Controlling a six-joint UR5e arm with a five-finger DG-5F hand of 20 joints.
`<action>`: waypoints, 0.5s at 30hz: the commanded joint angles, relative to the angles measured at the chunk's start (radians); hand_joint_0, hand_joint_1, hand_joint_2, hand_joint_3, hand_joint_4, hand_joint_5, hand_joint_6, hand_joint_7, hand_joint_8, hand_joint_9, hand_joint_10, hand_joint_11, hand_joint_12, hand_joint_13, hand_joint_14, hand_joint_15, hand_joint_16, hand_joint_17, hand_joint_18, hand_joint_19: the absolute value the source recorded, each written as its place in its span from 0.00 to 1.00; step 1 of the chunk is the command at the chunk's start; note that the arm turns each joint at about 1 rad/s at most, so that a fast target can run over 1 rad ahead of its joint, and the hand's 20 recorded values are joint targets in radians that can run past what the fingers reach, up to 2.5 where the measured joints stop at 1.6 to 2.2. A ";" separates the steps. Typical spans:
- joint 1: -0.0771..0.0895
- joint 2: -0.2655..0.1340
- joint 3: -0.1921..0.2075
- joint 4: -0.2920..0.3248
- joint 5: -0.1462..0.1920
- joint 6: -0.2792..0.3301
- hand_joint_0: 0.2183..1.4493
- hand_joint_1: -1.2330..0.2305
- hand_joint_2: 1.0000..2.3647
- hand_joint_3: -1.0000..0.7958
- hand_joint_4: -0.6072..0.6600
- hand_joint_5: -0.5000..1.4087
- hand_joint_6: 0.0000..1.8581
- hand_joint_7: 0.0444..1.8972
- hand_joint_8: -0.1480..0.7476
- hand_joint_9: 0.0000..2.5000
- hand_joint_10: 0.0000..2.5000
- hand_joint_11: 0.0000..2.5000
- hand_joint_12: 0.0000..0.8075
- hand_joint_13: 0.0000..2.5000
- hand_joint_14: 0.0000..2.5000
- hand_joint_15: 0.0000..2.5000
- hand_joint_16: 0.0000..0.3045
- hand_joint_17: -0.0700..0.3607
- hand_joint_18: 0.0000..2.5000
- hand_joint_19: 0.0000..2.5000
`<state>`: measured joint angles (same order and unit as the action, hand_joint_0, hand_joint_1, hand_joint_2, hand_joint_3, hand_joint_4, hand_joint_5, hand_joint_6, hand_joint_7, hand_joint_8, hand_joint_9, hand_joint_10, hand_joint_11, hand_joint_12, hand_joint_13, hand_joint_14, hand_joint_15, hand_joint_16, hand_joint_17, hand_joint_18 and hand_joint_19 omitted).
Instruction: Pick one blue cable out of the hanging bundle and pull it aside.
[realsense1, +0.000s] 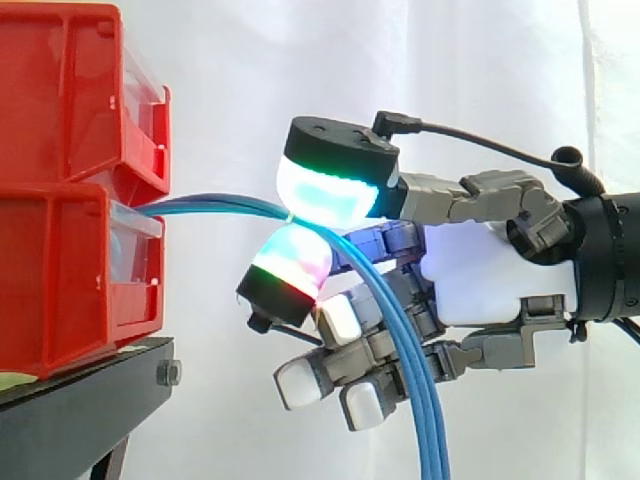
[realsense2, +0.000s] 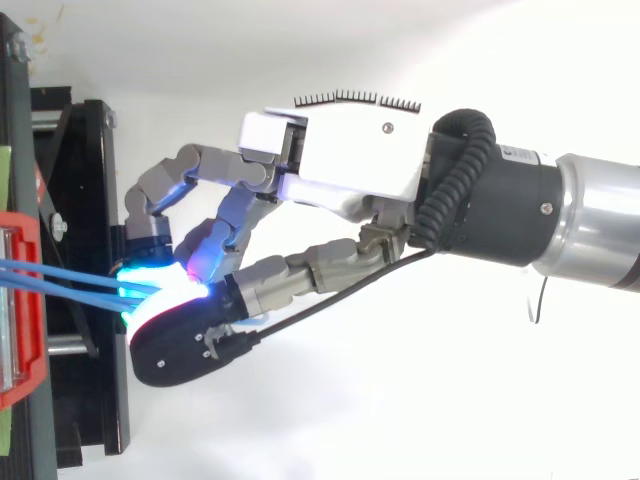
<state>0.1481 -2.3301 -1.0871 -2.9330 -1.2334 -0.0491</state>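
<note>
A bundle of thin blue cables (realsense1: 215, 206) comes out of the lower red bin (realsense1: 70, 280), arches to the right and hangs down (realsense1: 420, 400) in front of the hand. My hand (realsense1: 490, 275) reaches in from the right. Two glowing fingertips (realsense1: 325, 195) pinch the cables at the top of the arch, one pad above and one below. The other fingers curl beneath, behind the hanging strands. From above, the blue cables (realsense2: 70, 280) run from the bin to the glowing pads (realsense2: 165, 295), where the hand (realsense2: 340, 165) covers them. Whether one cable or several are pinched is not visible.
Two red bins (realsense1: 65, 100) are stacked on a black stand (realsense1: 80, 410) at the left. In the top view the stand (realsense2: 85, 200) runs along the left edge. A white curtain hangs behind.
</note>
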 joint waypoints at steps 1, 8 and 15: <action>-0.001 0.000 -0.001 0.000 0.000 0.000 0.38 0.20 0.01 0.40 0.53 0.20 0.48 0.60 0.50 0.46 0.01 0.22 0.42 0.35 0.01 0.21 0.14 0.39 0.35 0.26; -0.002 0.000 0.001 0.000 0.000 0.000 0.40 0.19 0.00 0.28 0.41 0.19 0.50 0.50 0.47 0.45 0.01 0.22 0.39 0.35 0.01 0.21 0.13 0.37 0.34 0.26; -0.005 0.000 -0.001 -0.002 -0.002 0.002 0.22 0.25 0.00 0.28 0.54 0.19 0.49 0.49 0.51 0.46 0.01 0.22 0.43 0.36 0.01 0.22 0.15 0.40 0.35 0.27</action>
<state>0.1436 -2.3301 -1.0870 -2.9342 -1.2346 -0.0480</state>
